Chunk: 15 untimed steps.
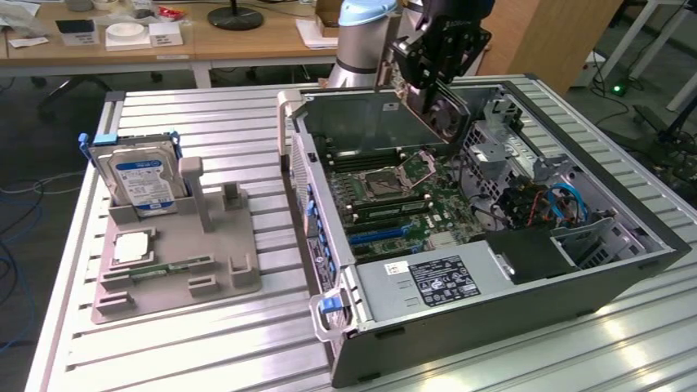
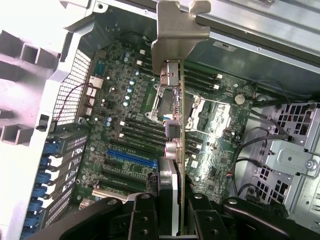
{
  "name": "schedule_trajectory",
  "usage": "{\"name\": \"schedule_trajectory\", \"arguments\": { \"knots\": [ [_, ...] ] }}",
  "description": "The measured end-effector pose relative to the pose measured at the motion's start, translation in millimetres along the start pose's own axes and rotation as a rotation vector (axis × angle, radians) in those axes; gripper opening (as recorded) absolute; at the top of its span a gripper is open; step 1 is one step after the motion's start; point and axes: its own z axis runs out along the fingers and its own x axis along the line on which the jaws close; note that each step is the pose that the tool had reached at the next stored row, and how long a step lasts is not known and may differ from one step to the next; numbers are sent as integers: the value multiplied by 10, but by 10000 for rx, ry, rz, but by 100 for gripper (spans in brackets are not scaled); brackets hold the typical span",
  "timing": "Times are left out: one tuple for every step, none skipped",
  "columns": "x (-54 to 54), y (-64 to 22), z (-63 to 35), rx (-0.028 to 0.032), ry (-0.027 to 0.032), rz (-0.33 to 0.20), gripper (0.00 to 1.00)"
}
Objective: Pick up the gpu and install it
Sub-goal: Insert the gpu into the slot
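A ribbed silvery metal table (image 1: 163, 351) carries an open dark grey computer case (image 1: 544, 302). Wooden desks (image 1: 250, 45) stand behind it. The black gripper (image 1: 433, 77) has its fingers clamped on the gpu (image 1: 441, 114), a thin brownish card with a silvery metal bracket (image 2: 175, 35). The card is held on edge above the green motherboard (image 2: 120, 130).

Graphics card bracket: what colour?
Silvery grey; the graphics card's bracket shows best in the wrist view.
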Motion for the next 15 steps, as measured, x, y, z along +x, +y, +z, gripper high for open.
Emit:
{"name": "schedule_trajectory", "arguments": {
  "knots": [
    [0,0,0,-1,1,-42,28],
    [0,-1,0,-2,2,-85,28],
    [0,-1,0,-3,3,-127,28],
    [0,-1,0,-5,4,-170,28],
    [0,-1,0,-6,5,-214,28],
    [0,-2,0,-7,6,-261,28],
    [1,-2,0,-8,7,-304,28],
    [1,-3,0,-9,7,-344,28],
    [1,-3,0,-10,8,-382,28],
    [1,-4,0,-11,9,-421,28],
    [1,-4,0,-11,10,-458,28],
    [1,-4,0,-12,11,-497,28],
    [2,-5,0,-13,12,-537,28],
    [2,-5,0,-14,13,-575,28],
    [2,-6,0,-15,13,-615,28]
  ]
}}
